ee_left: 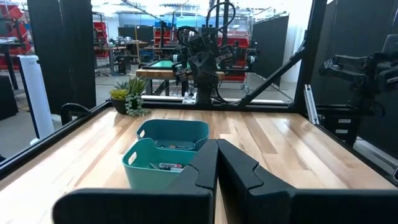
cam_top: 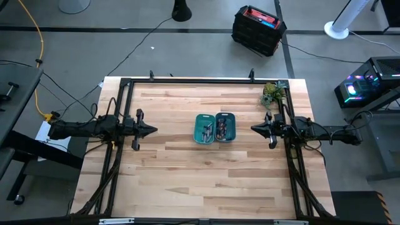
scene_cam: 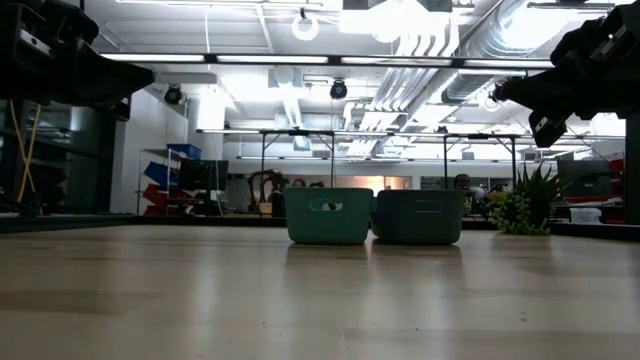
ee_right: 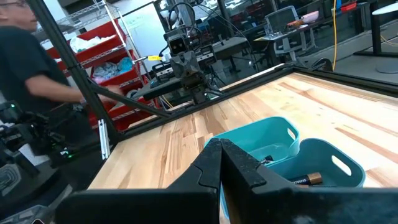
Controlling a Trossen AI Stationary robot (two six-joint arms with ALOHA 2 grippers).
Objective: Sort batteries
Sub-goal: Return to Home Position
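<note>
Hovering at 9 o'clock over the counter [cam_top: 175, 187]: left gripper [cam_top: 154, 130], jaws closed on nothing, pointing toward centre. Right gripper [cam_top: 254, 129] mirrors it at 3 o'clock, jaws likewise pressed together and empty. Low view shows both arms held well above the wood surface.

Two small bins sit side by side, touching, just off counter centre toward 1 o'clock. The green-teal bin [cam_top: 205, 115] is on the 9 o'clock side and the blue-teal bin [cam_top: 225, 114] on the 3 o'clock side. Both are upright.

The batteries [cam_top: 222, 130] are all inside the bins. A dense cluster sits in the blue-teal bin and a smaller scatter in the green-teal one. Counts can't be told from overhead.

Right wrist view catches one black battery with a copper end [ee_right: 308, 179] lying on its side in the nearer bin. It looks like brand livery, but the print is too small to read. Left wrist view shows a few cells on each bin floor, labels unreadable.

Plant [cam_top: 270, 94] stands at the counter's 1–2 o'clock corner, well apart from the bins. A person [ee_right: 25, 59] in a dark top is beyond the counter edge in the right wrist view.
</note>
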